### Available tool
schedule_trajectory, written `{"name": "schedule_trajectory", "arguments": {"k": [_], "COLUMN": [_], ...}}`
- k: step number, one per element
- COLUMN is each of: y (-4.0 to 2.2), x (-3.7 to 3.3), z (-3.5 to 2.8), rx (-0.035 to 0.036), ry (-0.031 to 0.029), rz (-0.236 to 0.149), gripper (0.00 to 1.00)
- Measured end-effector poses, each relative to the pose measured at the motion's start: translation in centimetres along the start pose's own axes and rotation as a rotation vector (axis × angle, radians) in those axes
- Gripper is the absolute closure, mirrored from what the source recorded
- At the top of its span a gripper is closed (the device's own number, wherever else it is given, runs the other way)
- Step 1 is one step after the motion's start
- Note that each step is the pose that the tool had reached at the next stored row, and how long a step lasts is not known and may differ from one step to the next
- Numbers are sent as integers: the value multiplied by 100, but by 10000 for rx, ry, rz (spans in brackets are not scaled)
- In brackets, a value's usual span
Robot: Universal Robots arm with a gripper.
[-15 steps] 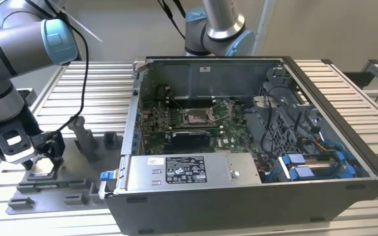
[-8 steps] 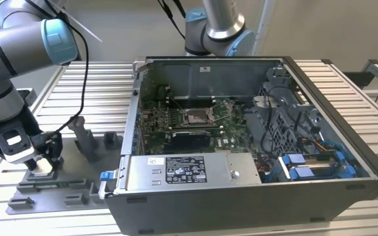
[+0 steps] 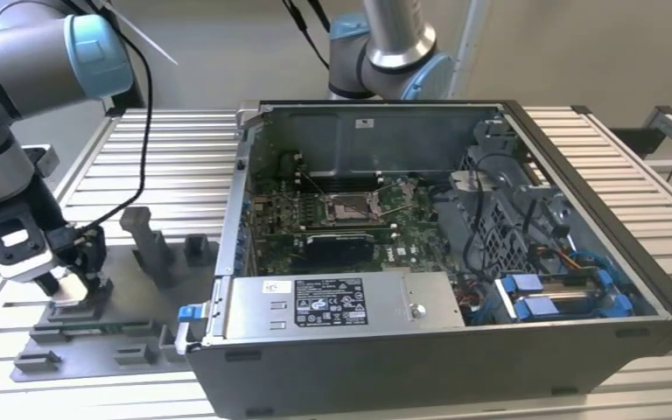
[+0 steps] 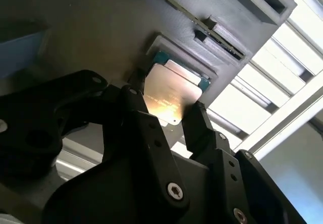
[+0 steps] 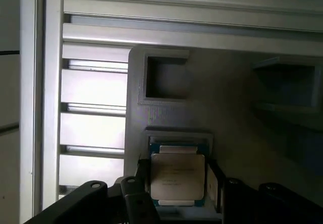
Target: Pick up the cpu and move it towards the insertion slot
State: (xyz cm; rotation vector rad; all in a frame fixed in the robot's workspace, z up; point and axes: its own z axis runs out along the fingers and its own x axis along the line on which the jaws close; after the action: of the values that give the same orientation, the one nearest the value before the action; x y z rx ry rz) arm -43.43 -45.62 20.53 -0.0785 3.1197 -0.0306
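1. My fingers [image 4: 135, 114] stand one on each side of the cpu [image 5: 177, 176], just beside two opposite edges. In neither wrist view can I tell whether they are clamped on it or a sliver apart.
2. The cpu lies flat, silvery top up, in a square pocket of the grey fixture plate [image 4: 101, 27]. In the first wrist view its near edge shows in full between my dark finger links.
3. In the exterior view my gripper [image 3: 71, 296] is down over that plate at the exterior view's left, and my own body partly hides the cpu there.
4. Next to the cpu's pocket the plate has another square recess [image 5: 166, 77], its floor lost in shadow.
5. The plate rests on the slatted metal table [image 3: 172, 140].
6. The insertion slot [image 3: 352, 207] sits on the board inside the open computer case [image 3: 616, 289], well apart from me toward the exterior view's right. Its thin levers are hard to make out.
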Motion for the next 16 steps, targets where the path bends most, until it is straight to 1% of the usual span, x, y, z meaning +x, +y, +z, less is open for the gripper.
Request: {"name": "schedule_trajectory", "arguments": {"k": [16], "y": [-15], "x": [-14], "z": [-728], "rx": [3], "ry": [2], "rz": [0], "gripper": [100]}}
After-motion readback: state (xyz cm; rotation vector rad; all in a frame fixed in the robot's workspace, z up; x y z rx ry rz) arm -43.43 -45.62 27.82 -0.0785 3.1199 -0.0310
